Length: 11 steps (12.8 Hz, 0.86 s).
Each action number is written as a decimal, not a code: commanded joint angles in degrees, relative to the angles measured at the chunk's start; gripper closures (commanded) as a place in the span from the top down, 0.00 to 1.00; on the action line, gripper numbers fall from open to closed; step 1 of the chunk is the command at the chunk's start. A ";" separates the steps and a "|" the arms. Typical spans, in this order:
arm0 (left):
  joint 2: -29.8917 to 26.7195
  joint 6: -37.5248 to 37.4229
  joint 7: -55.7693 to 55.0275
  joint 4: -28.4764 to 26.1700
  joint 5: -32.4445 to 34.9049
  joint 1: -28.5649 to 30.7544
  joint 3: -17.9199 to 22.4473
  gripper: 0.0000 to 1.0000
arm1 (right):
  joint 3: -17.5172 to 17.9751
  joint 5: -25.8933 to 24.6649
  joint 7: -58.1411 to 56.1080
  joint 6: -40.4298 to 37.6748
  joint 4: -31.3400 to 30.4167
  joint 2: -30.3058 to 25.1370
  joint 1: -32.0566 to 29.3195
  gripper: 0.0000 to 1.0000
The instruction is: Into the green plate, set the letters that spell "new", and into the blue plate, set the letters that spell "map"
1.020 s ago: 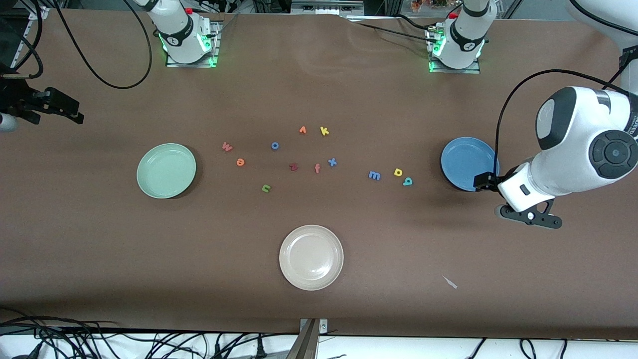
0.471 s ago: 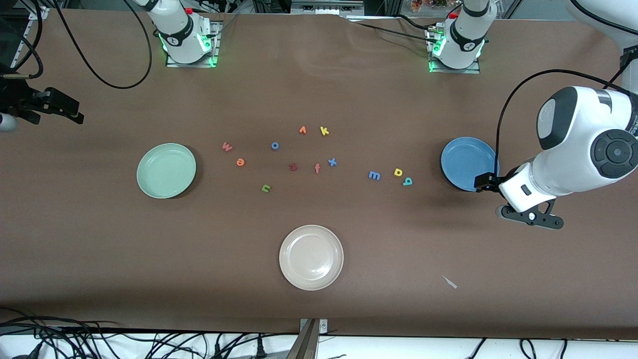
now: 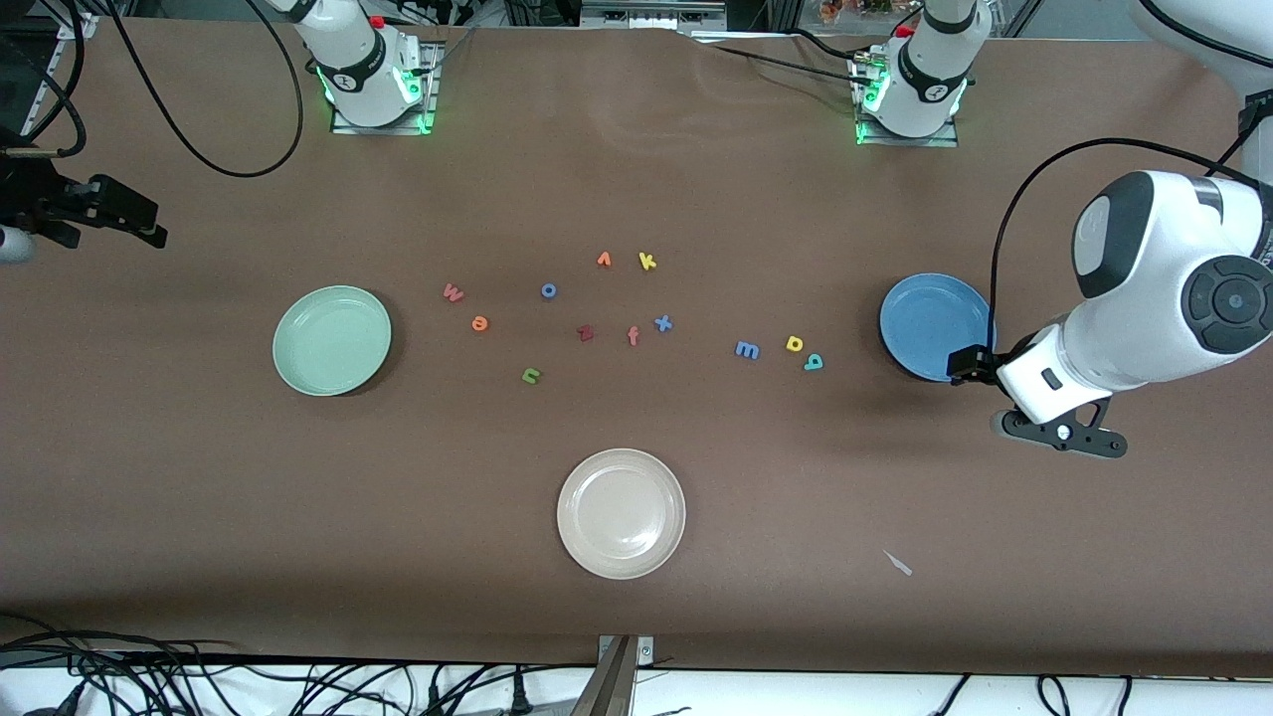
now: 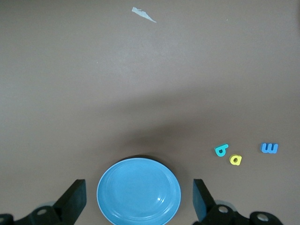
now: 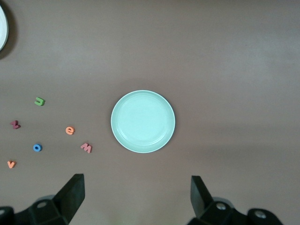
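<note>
Three plates are seen, all empty: green plate at mid-left of the front frame, blue plate at mid-right, cream plate at lower centre. Twelve letters are counted on the table, none in a plate. "w", "e" and "n" are grouped left of centre, near the green plate. "m", "p" and "a" are grouped right of centre, near the blue plate. Six others are scattered mid-frame. Left gripper is held spread wide, empty, over the blue plate. Right gripper is held spread wide, empty, over the table beside the green plate.
</note>
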 commanded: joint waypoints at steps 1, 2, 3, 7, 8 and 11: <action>-0.19 -0.09 0.50 0.70 0.44 -0.32 0.27 1.00 | 0.14 0.73 0.05 -0.49 1.06 0.39 -0.07 1.00; -0.19 -0.09 0.50 0.70 0.53 -0.32 0.27 1.00 | 0.23 0.73 0.04 -0.41 1.06 0.39 0.02 1.00; -0.19 -0.18 0.50 0.70 0.71 -0.32 0.27 1.00 | 0.23 0.73 0.04 -0.32 1.06 0.39 -0.06 1.00; -0.27 -0.36 0.58 0.70 0.71 -0.32 0.27 1.00 | 0.06 0.82 0.04 -0.41 1.06 0.39 -0.33 1.00; -0.27 -0.36 0.58 0.70 0.97 -0.32 0.27 1.00 | 0.06 0.82 0.13 -0.41 0.97 0.39 -0.33 1.00; -0.27 -0.36 1.02 0.70 1.32 -0.32 0.18 0.99 | 0.06 0.82 0.13 -0.49 0.97 0.39 -0.42 1.00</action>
